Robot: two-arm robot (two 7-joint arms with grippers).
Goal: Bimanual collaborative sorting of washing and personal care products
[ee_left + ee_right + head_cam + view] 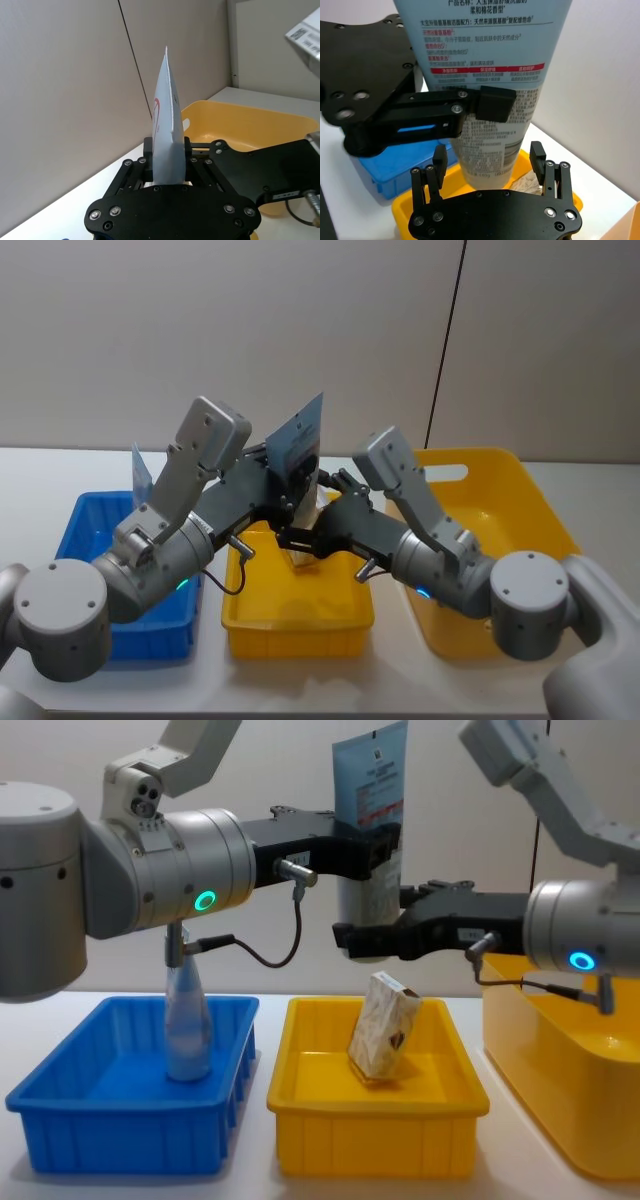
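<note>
My left gripper (385, 845) is shut on a tall pouch with a pale blue label (372, 790), holding it upright above the small yellow bin (380, 1140). The pouch (167, 130) stands on edge between the left gripper's fingers. My right gripper (489, 157) is open, its fingers (440, 162) straddling the pouch's lower end (490, 150) with small gaps on both sides. A beige marbled carton (382, 1025) leans inside the small yellow bin below. A pale blue squeeze tube stands in the blue bin (120, 1140).
A large yellow bin (500, 490) sits on the right, under my right arm. The three bins stand side by side on a white table (40, 480), with a grey wall behind.
</note>
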